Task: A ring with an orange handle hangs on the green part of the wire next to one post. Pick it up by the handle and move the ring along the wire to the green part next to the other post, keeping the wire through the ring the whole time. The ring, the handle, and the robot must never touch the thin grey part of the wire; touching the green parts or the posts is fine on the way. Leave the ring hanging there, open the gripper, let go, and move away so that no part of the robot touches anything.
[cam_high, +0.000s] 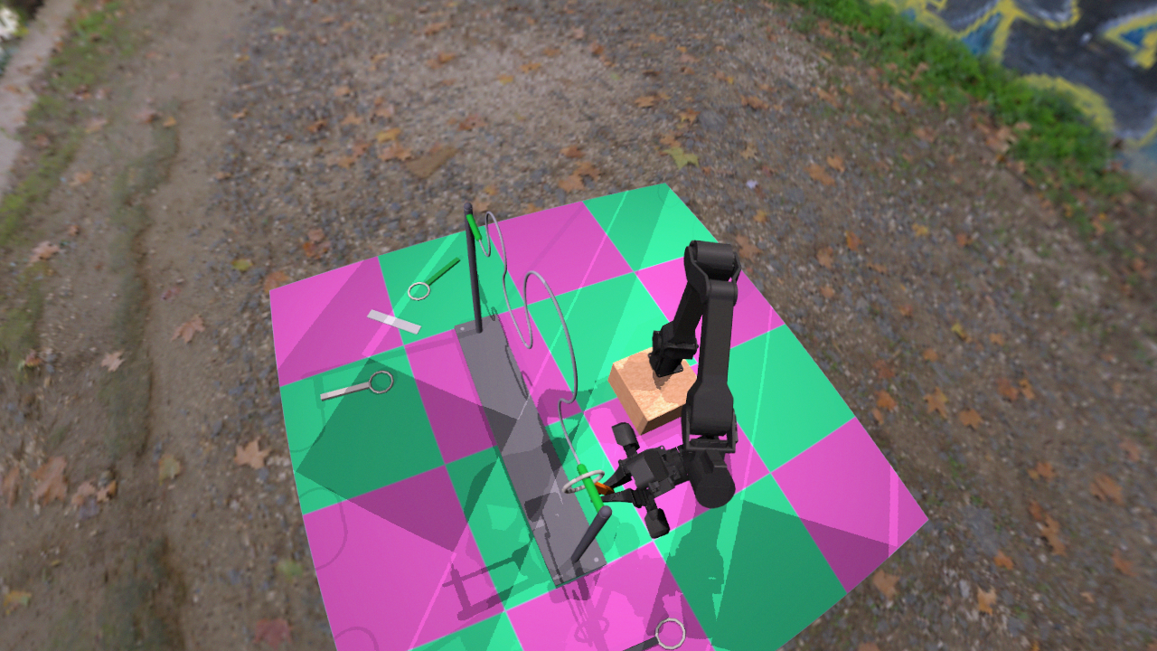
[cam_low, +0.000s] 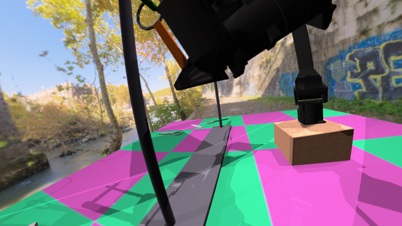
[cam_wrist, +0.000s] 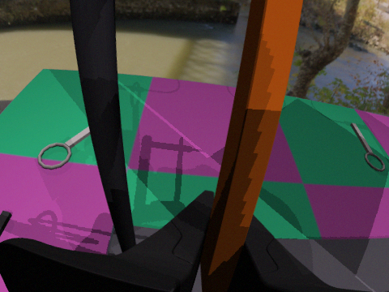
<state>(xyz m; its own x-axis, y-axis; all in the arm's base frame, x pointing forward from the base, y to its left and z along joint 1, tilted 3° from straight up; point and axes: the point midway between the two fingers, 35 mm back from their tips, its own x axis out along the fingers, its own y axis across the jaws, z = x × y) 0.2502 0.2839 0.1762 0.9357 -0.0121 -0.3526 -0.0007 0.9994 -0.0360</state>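
Note:
The ring [cam_high: 575,491] [cam_low: 145,29] is around the near green part [cam_high: 596,496] [cam_low: 149,3] of the wire, towards its inner end where the thin grey wire [cam_high: 575,368] begins. My gripper [cam_high: 608,489] [cam_low: 183,73] [cam_wrist: 217,201] is shut on the orange handle [cam_high: 601,488] [cam_low: 170,43] [cam_wrist: 265,97], on the robot's side of the wire. The near post [cam_high: 591,535] [cam_low: 134,84] [cam_wrist: 102,122] stands close beside the gripper. The far post [cam_high: 474,278] [cam_low: 218,104] has the other green part [cam_high: 473,225] at its top. In the exterior view the gripper hides part of the wire and ring.
The grey wire curves in tall loops between the posts above the grey base plate [cam_high: 484,352] [cam_low: 196,163]. Loose ring tools lie on the checkered top, one with a green handle [cam_high: 443,271]. A white strip [cam_high: 393,321] lies there too. The arm stands on a wooden block [cam_high: 634,392] [cam_low: 321,148].

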